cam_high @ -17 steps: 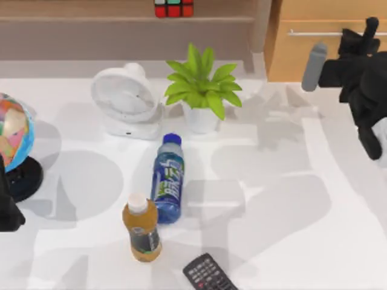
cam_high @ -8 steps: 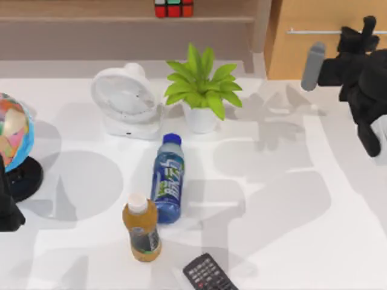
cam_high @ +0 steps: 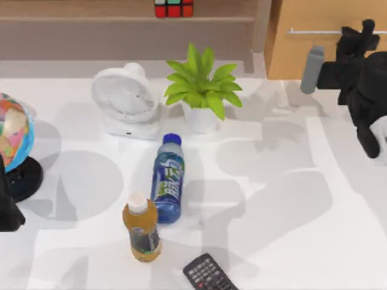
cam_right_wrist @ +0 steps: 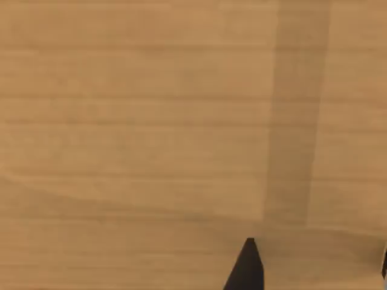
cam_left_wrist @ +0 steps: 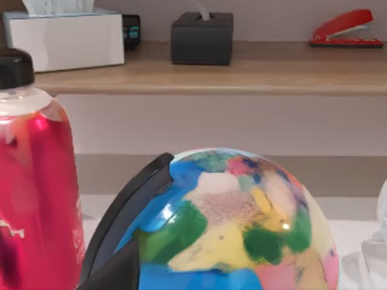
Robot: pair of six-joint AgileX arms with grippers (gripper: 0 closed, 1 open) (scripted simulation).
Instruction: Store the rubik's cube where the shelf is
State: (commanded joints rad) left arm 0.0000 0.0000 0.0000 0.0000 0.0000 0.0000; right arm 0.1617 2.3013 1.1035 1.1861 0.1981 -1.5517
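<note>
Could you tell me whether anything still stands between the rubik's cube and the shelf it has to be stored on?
Nothing visible does: the rubik's cube already sits on the shelf at the back of the table. The right claw is off by the drawer at the far right, and the left arm is parked at the left edge.

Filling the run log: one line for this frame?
rubik's cube: on shelf | right tool: at drawer front | left arm: parked, table's left edge

White table [cam_high: 290, 241] with fan [cam_high: 126, 99], plant [cam_high: 202, 90], two bottles, remote [cam_high: 207, 275], globe [cam_high: 12, 136]; shelf [cam_high: 91, 19] bearing rubik's cube [cam_high: 173, 8]
</note>
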